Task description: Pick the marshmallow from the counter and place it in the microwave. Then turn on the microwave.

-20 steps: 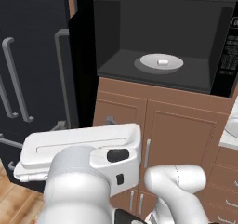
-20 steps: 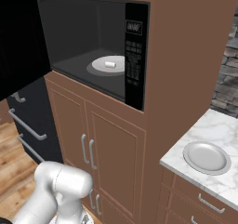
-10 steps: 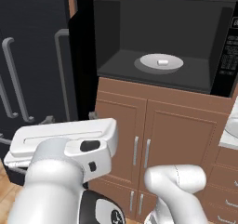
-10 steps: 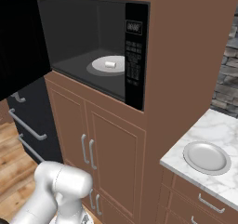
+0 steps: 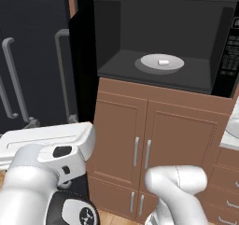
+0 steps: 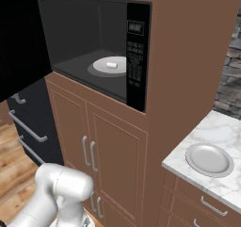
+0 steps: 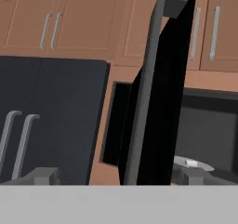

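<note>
The marshmallow (image 5: 163, 61) (image 6: 111, 65) lies on the round turntable plate (image 5: 147, 63) inside the microwave (image 5: 154, 23) (image 6: 136, 56). The microwave's black door (image 6: 19, 47) stands swung open to the left. In the hand view I look from low down at the door's edge (image 7: 162, 102) and its grey handle (image 7: 146, 88), with a sliver of the turntable plate (image 7: 188, 162) past it. My gripper (image 7: 117, 175) is open and empty, well short of the door. The counter (image 6: 221, 127) is at the right.
A round grey-white plate (image 6: 209, 159) sits on the counter. The black fridge (image 5: 32, 56) with long grey handles stands left of the microwave. Brown cabinet doors (image 5: 144, 144) run below the microwave. My arm's white hand (image 5: 46, 140) hangs low at the left.
In the left base view my arm's white hand has swung further left and down. The marshmallow, plate and door have not moved.
</note>
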Motion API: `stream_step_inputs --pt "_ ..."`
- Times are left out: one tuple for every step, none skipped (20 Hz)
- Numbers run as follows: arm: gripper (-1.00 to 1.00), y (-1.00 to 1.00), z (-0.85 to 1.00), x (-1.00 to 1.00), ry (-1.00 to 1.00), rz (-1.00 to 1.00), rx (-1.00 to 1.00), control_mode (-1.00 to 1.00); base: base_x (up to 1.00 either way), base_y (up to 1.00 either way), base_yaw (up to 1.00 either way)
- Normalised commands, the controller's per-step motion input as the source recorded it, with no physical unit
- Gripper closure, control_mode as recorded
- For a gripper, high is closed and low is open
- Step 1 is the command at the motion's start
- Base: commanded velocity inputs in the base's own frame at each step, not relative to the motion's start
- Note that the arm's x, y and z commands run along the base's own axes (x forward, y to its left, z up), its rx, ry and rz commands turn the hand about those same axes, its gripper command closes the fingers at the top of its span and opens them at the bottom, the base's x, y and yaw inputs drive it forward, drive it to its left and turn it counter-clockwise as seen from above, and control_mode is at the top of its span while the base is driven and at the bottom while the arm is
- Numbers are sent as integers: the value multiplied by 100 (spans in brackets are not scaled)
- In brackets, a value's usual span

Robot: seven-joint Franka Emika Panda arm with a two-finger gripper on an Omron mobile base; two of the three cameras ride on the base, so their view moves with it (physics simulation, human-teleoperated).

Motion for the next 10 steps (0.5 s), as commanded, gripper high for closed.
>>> stream_step_inputs --pt "-100 34 -9 24 -3 -5 -3 -100 0 0 0" --pt "-100 31 -8 19 -3 -6 -1 -100 0 0 0" --pt "-100 26 -6 15 -2 -5 0 -100 0 0 0" --pt "-100 23 -4 13 -2 -5 0 -100 0 0 0" --pt "-100 16 -1 12 -2 -6 0 -100 0 0 0" --pt "-100 13 -1 16 -3 -9 0 -100 0 0 0" --pt "-100 15 -2 26 -3 -10 0 -100 0 0 0" --pt "-100 16 -3 27 -3 -11 0 -100 0 0 0" --pt "-100 17 -6 30 -3 -10 0 -100 0 0 0" --pt "-100 18 -4 33 -3 -11 0 -100 0 0 0"
